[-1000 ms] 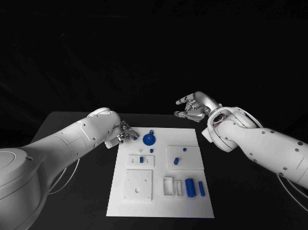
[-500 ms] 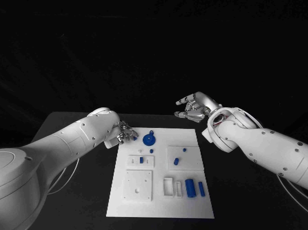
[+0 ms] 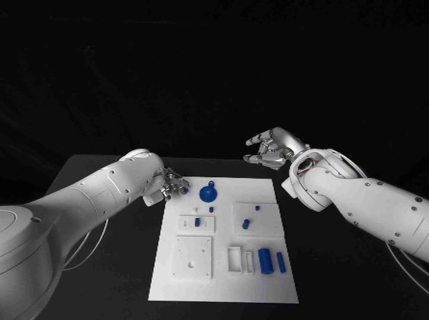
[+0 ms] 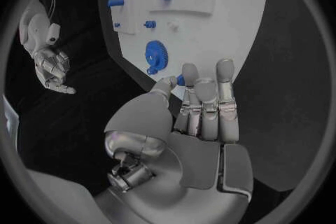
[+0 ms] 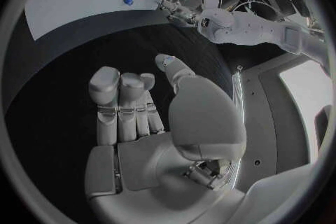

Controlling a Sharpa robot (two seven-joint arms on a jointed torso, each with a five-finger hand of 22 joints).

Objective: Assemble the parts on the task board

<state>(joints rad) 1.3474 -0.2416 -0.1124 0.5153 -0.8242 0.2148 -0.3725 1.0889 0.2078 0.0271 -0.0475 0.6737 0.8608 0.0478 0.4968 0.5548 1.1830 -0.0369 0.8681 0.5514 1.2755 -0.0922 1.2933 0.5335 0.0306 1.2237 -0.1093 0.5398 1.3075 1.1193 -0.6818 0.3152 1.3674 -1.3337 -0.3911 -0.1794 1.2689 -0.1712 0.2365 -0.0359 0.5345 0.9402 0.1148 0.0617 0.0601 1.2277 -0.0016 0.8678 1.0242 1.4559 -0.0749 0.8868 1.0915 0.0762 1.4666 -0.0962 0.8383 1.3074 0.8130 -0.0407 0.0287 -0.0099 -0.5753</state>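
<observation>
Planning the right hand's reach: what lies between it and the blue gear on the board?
Head view: bare black table and bare white board separate the right hand from the blue gear.

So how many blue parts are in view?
8. A gear at the board's far edge; a part pinched by the left hand; two pieces mid-left; two mid-right; a cylinder and bar near right. More may be hidden.

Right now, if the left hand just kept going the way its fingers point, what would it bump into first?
Probably the task board. The left hand, pinching a small blue part, points down at the board's edge, though depth is hard to judge.
</observation>
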